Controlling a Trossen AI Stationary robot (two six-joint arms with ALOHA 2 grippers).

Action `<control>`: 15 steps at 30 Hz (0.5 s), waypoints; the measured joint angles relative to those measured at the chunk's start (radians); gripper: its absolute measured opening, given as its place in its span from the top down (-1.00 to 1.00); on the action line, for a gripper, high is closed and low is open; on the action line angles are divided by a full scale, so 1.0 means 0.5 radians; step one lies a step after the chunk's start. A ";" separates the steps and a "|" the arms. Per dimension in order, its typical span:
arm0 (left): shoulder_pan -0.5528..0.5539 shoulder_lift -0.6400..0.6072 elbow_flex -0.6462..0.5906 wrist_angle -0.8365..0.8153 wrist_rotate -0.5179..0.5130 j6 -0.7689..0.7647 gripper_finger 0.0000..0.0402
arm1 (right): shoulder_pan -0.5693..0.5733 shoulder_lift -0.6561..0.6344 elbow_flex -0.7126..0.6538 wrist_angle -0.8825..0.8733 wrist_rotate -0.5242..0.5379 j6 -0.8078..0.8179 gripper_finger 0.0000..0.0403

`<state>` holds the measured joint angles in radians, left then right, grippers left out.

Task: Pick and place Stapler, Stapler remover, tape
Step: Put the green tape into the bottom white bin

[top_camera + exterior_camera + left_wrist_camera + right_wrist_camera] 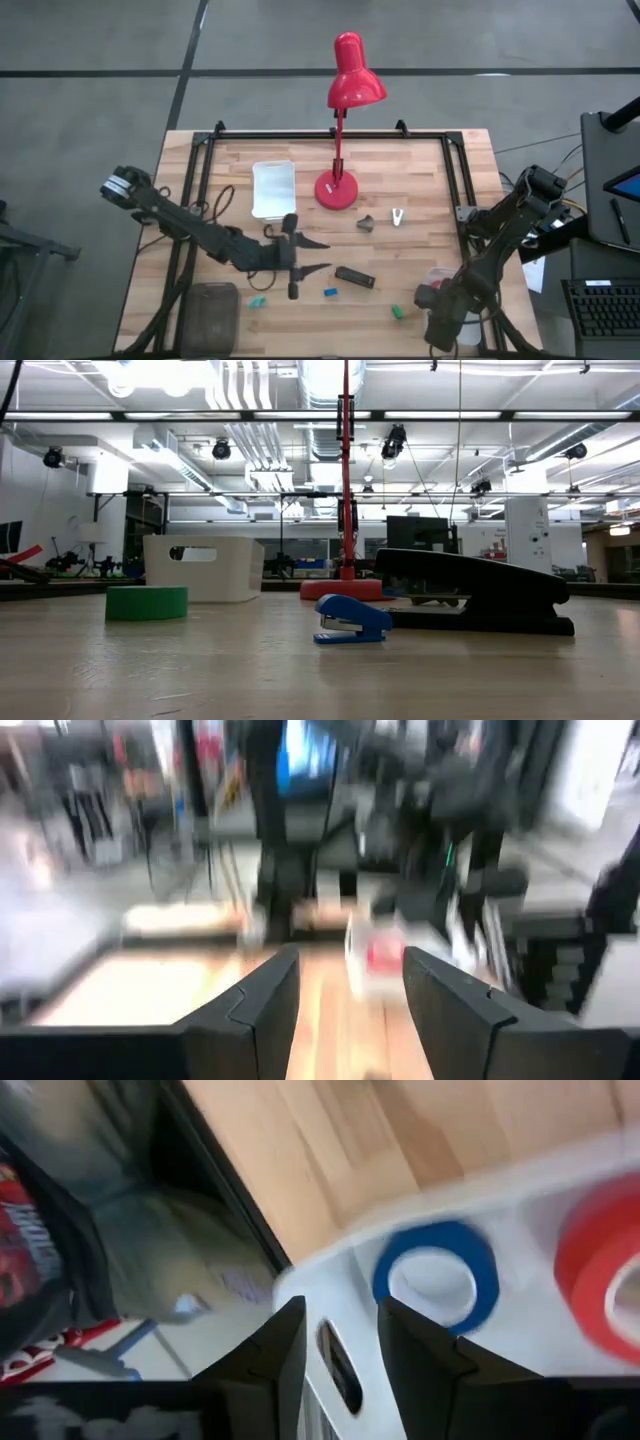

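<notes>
wooden table (420, 180) carries a red lamp (345, 90), a white bin (272, 188) and, near the front edge, the black stapler (354, 277). left gripper (318, 257) hovers just beside the stapler's end, fingers (262, 1000) partly open and empty. right gripper (335, 1345) sits over a second white bin (560, 1310) at the table's right front corner, fingers slightly apart with nothing between them, above a blue tape roll (436, 1274) and a red tape roll (605, 1275) lying inside. looks like tape delivered, stapler next. calls for lowering the left fingers astride the stapler's narrow body and closing. green tape roll (146, 602) and small blue stapler-shaped block (352, 619) wait on the table.
</notes>
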<state>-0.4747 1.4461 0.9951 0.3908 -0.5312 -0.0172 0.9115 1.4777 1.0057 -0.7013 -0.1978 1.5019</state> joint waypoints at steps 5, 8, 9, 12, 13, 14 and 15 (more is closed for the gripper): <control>0.012 -0.026 -0.002 -0.647 -0.129 -0.448 0.10 | -0.004 -0.097 0.006 0.003 0.234 -0.188 0.48; 0.048 -0.006 -0.002 -0.964 -0.184 -0.759 0.10 | -0.005 -0.159 0.007 0.005 0.345 -0.236 0.52; 0.060 0.003 -0.002 -1.072 -0.188 -0.868 0.10 | -0.005 -0.178 0.007 0.006 0.385 -0.236 0.54; 0.081 0.039 -0.002 -1.348 -0.193 -1.103 0.10 | -0.005 -0.240 0.007 0.010 0.477 -0.246 0.57; 0.089 0.053 -0.002 -1.440 -0.181 -1.179 0.10 | -0.005 -0.259 0.007 0.009 0.499 -0.259 0.58; 0.099 0.069 -0.002 -1.527 -0.157 -1.266 0.10 | -0.006 -0.277 0.006 0.008 0.532 -0.273 0.59; 0.109 0.086 -0.002 -1.617 -0.132 -1.367 0.10 | -0.005 -0.296 0.006 0.010 0.572 -0.285 0.60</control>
<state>-0.4203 1.4892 0.9943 -0.4176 -0.5970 -0.7005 0.9089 1.3296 1.0088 -0.6964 0.0880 1.3595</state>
